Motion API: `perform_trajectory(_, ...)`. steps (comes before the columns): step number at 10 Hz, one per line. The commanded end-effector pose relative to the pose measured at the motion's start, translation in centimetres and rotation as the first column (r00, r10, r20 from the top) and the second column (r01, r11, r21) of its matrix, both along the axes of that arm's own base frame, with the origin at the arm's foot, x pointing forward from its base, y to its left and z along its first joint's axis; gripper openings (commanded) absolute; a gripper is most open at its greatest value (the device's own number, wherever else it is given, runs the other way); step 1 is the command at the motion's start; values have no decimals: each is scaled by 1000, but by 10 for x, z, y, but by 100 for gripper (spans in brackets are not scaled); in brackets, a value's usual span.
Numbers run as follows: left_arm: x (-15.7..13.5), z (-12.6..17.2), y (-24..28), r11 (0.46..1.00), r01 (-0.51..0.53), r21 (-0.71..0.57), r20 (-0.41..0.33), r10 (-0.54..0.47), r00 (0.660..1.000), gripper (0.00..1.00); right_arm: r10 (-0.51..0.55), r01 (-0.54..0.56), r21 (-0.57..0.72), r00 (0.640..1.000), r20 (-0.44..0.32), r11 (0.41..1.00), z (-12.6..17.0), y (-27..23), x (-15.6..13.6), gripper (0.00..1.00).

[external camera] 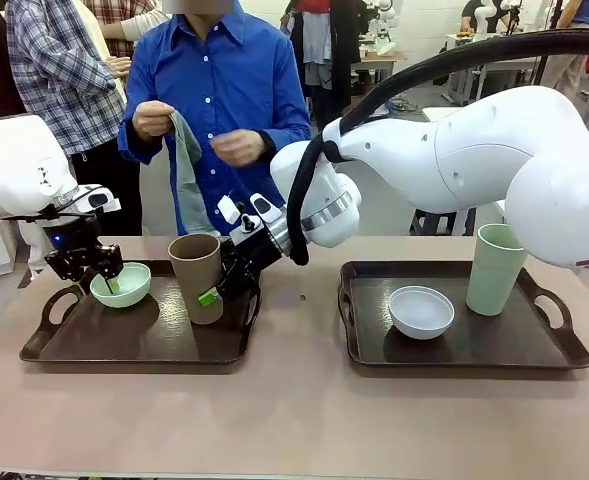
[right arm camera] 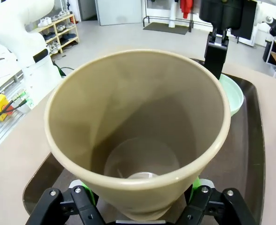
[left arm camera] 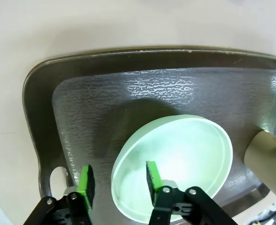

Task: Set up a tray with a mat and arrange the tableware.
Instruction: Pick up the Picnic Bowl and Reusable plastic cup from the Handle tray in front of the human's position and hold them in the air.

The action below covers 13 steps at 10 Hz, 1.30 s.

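Two dark trays with handles sit side by side on the desk [external camera: 294,425]. On the left tray [external camera: 134,342] we see a mint green bowl [external camera: 120,285] toward ten o'clock and a brown cup [external camera: 196,275] toward two o'clock, leaning slightly. The left gripper [external camera: 102,272] hangs over the bowl's nine o'clock rim. In the left wrist view its jaws stand apart astride that rim, one pad [left arm camera: 152,174] inside the bowl and the other outside and clear of it, gripping nothing. The right arm stretches across the middle. The right gripper [external camera: 219,290] has its jaws closed on the lower part of the brown cup, green pads pressed against its sides. On the right tray [external camera: 474,352], a white bowl [external camera: 421,311] sits near the centre and a pale green cup [external camera: 496,268] stands upright toward two o'clock. At the desk's twelve o'clock edge, a person in a blue shirt holds a grey-green mat [external camera: 186,175] hanging from one hand [external camera: 152,120].
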State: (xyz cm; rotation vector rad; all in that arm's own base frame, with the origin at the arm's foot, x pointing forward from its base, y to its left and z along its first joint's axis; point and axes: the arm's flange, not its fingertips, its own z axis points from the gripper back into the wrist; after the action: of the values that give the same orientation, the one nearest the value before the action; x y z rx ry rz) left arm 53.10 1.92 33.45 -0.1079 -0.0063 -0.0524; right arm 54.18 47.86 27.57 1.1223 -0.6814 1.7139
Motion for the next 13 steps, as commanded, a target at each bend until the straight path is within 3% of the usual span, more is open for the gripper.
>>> perform_trajectory(1, 2, 4, 1, 999, -26, 29, -12, 26, 1000, 19, 5, -5, -30, 1000, -8, 1000, 0, 2, 3, 23)
perform_trajectory(2, 2, 5, 2, 999, -27, 35, -12, 28, 1000, 0, 5, -5, -30, 1000, -7, 1000, 0, 1, 3, 23)
perform_trajectory(3, 1, 7, 3, 999, -29, 44, -12, 30, 999, 0, 1, -1, -32, 1000, -8, 999, -1, 0, 2, 0)
perform_trajectory(4, 0, 8, 3, 998, -31, 51, -13, 32, 999, 0, -6, 6, -33, 1000, -9, 999, -1, -3, 2, 23)
perform_trajectory(5, 0, 10, 4, 998, -31, 52, -15, 32, 999, 0, -12, 12, -29, 1000, -10, 1000, -1, -5, 2, 0)
perform_trajectory(7, 0, 10, 4, 998, -27, 60, -25, 29, 999, 0, -10, 10, -24, 1000, -9, 1000, 0, -7, 2, 0)
perform_trajectory(8, 0, 10, 4, 998, -24, 64, -28, 26, 999, 0, -5, 5, -20, 1000, -9, 1000, 1, -7, 2, 23)
perform_trajectory(10, -10, 25, 2, 999, -29, 21, -3, 29, 1000, 0, -4, 4, 15, 1000, 1, 1000, 24, -13, -13, 19)
perform_trajectory(13, -56, 98, 5, 998, 11, -57, 99, -6, 995, 0, -42, 35, 44, 987, 156, 998, 100, -24, -70, 19)
